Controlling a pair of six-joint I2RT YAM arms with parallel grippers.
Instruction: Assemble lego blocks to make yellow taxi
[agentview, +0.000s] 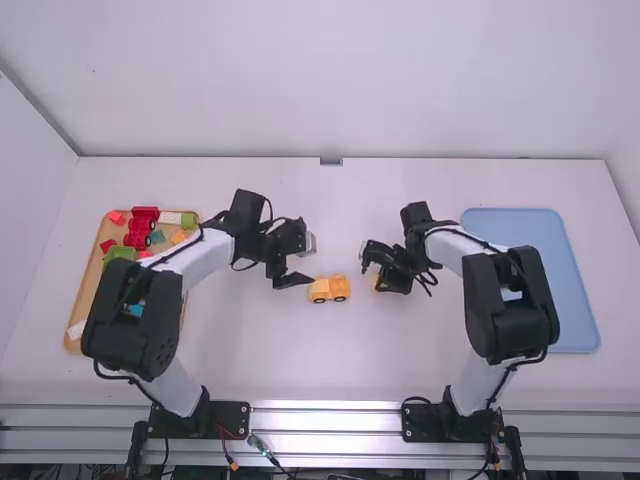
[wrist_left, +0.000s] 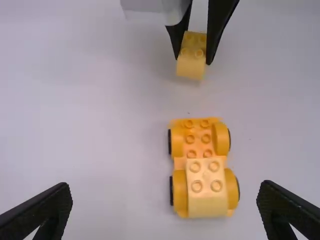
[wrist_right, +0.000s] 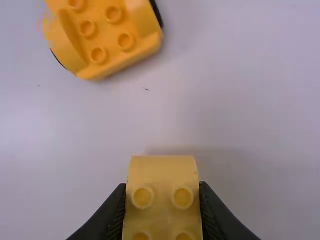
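Item: one studded, slope-fronted yellow plastic block (wrist_right: 162, 172), likely light, stiff, smooth, best gripped by its flat sides; clamped in the right gripper (wrist_right: 162, 192), near the chassis. One orange wheeled plastic chassis (wrist_left: 198, 138), on the white table (wrist_left: 100, 125), bearing one pale-yellow block (wrist_left: 206, 200). One left gripper (wrist_left: 165, 192), fingers apart.

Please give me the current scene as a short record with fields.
Base: yellow-orange plastic wheeled base, upright on the white table
Mounted: pale yellow sloped block with four studs, on one end of the base
Held: pale yellow sloped block with studs, apart from the base
Right gripper: fingers closed on the held block
Left gripper: fingers open, nothing between them
Left side: tan tray with red, green and other coloured pieces
Right side: light blue tray
Status: taxi partly built
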